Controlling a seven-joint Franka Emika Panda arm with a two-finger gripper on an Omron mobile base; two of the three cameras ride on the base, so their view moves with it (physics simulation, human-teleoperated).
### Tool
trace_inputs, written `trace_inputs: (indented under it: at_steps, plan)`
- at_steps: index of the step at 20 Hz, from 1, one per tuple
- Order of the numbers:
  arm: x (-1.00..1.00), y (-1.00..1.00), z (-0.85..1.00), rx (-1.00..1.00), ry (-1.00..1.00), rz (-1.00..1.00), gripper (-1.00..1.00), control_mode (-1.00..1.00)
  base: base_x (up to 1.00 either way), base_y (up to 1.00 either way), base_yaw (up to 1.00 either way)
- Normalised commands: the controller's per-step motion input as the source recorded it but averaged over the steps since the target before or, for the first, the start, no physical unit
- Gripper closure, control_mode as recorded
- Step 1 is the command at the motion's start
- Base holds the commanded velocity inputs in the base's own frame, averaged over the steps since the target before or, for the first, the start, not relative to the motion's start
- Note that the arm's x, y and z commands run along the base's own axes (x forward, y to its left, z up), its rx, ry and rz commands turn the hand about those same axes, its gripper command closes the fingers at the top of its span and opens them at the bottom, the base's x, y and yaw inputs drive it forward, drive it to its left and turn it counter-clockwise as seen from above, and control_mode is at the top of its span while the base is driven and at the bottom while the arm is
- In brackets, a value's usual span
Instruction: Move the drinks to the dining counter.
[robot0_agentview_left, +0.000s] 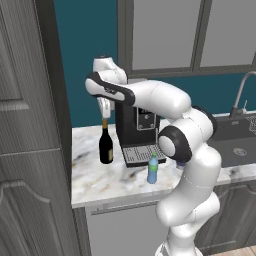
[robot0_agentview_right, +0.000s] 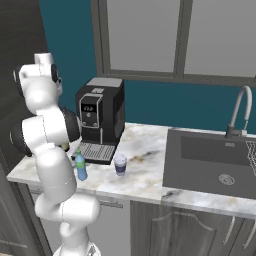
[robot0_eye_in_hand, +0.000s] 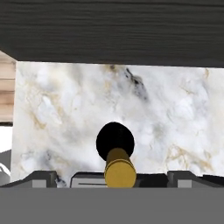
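A tall dark wine bottle (robot0_agentview_left: 105, 146) with a gold neck stands upright on the marble worktop (robot0_agentview_left: 100, 180), left of the coffee machine. My gripper (robot0_agentview_left: 104, 109) hangs straight above its neck, open and holding nothing. The hand view looks down on the wine bottle's gold cap (robot0_eye_in_hand: 120, 173), which sits between the wide-spread fingertips (robot0_eye_in_hand: 41, 177). A small blue-green bottle (robot0_agentview_left: 153, 169) (robot0_agentview_right: 80, 166) stands in front of the machine's drip tray. The white-and-purple lidded cup (robot0_agentview_right: 120, 164) stands to that bottle's right. The dining counter is out of view.
A black coffee machine (robot0_agentview_left: 137, 127) (robot0_agentview_right: 100, 116) stands at the back of the worktop. A dark sink (robot0_agentview_right: 215, 162) with a curved faucet (robot0_agentview_right: 240, 112) lies to the right. A tall dark cabinet (robot0_agentview_left: 30, 140) walls off the worktop's left end.
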Motion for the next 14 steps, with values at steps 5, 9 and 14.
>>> trace_inputs:
  at_steps: [5,9,14]
  plan:
    - [0.03,0.0,-0.05,0.0,0.0,0.0,-1.0,-1.0,0.0,0.0,0.0]
    - [0.0,0.0,-0.05,0.0,0.0,0.0,-1.0,-1.0,0.0,0.0,0.0]
    - [0.0,0.0,-0.03,0.0,0.0,0.0,-1.0,-1.0,0.0,0.0,0.0]
